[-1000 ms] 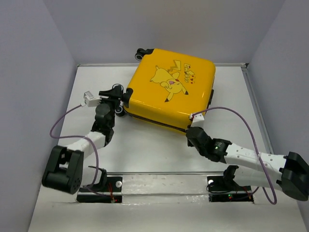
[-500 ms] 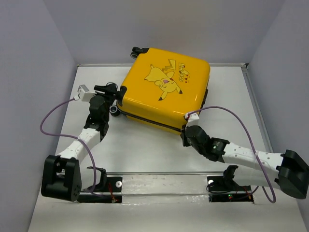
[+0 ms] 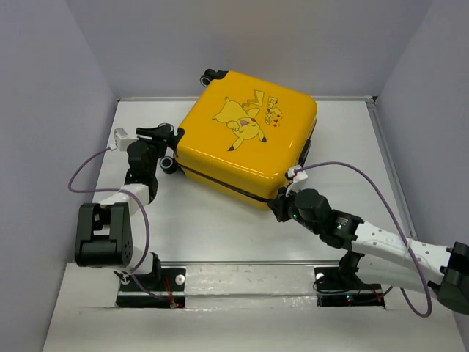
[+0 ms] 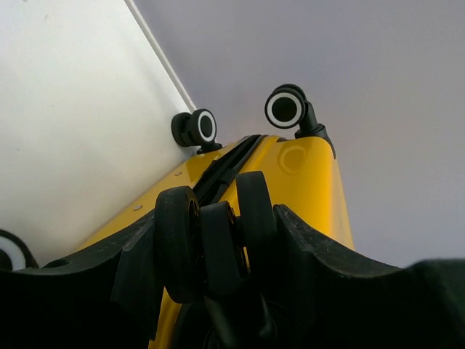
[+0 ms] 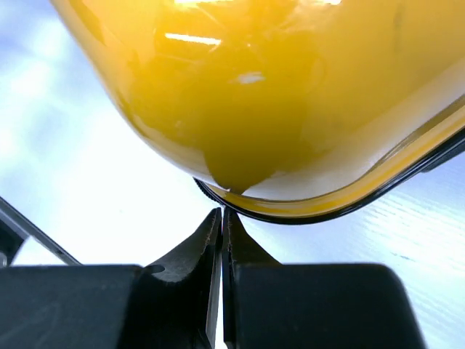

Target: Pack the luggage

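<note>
Top external view: the small yellow hard-shell suitcase with a cartoon print (image 3: 249, 147) lies shut and flat on the white table (image 3: 220, 227), skewed, its wheel end turned toward the left arm and one rounded corner pointing at the right arm. The left pincer (image 3: 167, 134) sits at the near-left wheel corner; the right pincer (image 3: 281, 205) meets the near-right corner. Each arm is thus at its own end of the shell's near side.

Left wrist view: a black twin caster wheel (image 4: 214, 247) stands between the black fingers (image 4: 320, 254) of the left pincer (image 4: 216, 229), which seems clamped on it, though actual contact is hard to confirm. Two further wheels (image 4: 285, 107) stand beyond, against the wall.

Right wrist view: the right pincer (image 5: 221, 214) is closed and empty, its tips at the black zipper seam (image 5: 327, 207) under the suitcase corner (image 5: 254, 87), directly ahead.
</note>
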